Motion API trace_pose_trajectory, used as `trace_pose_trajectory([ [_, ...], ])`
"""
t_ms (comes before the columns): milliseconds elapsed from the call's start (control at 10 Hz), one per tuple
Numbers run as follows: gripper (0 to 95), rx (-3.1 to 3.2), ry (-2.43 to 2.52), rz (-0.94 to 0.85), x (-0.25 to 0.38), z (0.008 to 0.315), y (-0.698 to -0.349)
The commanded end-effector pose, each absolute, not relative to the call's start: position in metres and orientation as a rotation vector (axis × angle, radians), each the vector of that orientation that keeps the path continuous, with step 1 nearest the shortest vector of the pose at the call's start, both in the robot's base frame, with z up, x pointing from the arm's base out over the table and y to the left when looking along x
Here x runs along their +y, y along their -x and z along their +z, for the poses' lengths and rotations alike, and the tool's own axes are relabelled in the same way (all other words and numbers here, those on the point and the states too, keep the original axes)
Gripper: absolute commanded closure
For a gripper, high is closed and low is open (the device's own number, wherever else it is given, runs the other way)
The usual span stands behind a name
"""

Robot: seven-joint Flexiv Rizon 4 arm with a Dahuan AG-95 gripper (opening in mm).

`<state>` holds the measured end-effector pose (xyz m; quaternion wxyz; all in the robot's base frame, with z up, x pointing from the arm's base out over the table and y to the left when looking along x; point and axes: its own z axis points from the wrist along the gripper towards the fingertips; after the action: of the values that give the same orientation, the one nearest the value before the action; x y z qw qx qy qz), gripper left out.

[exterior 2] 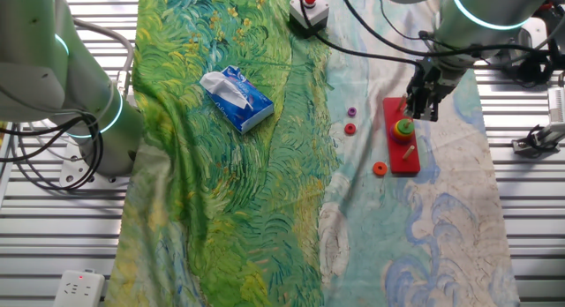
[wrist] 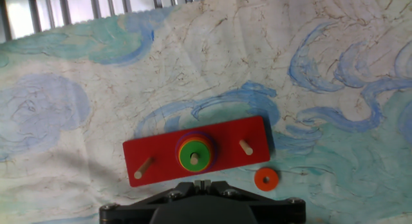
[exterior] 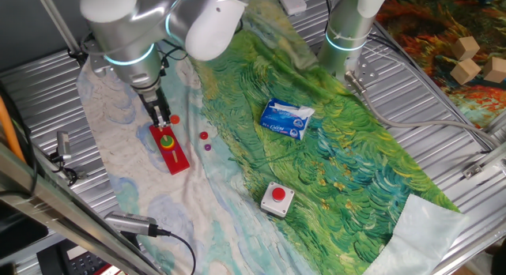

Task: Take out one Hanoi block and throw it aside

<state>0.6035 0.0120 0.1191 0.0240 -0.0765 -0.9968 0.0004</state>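
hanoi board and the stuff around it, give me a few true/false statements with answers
1. The green disc sits on the middle peg of the red board. True.
2. The orange disc is stacked on an end peg. False: it lies on the cloth beside the board.
3. The gripper is clamped on the tissue pack. False: it hangs over the board, far from the pack.
4. The red button box stands apart from the board. True.
5. Both end pegs are bare. True.
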Motion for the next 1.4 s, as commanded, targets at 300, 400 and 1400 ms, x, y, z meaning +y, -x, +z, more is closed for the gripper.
trace_pose_trajectory([
  [300,95.0,-3.052,0.203,0.011,0.012,0.12,-0.602],
  [400,95.0,-3.052,0.207,0.005,0.012,0.12,-0.602],
  [1400,95.0,-3.08,0.241,-0.021,0.011,0.106,-0.604],
])
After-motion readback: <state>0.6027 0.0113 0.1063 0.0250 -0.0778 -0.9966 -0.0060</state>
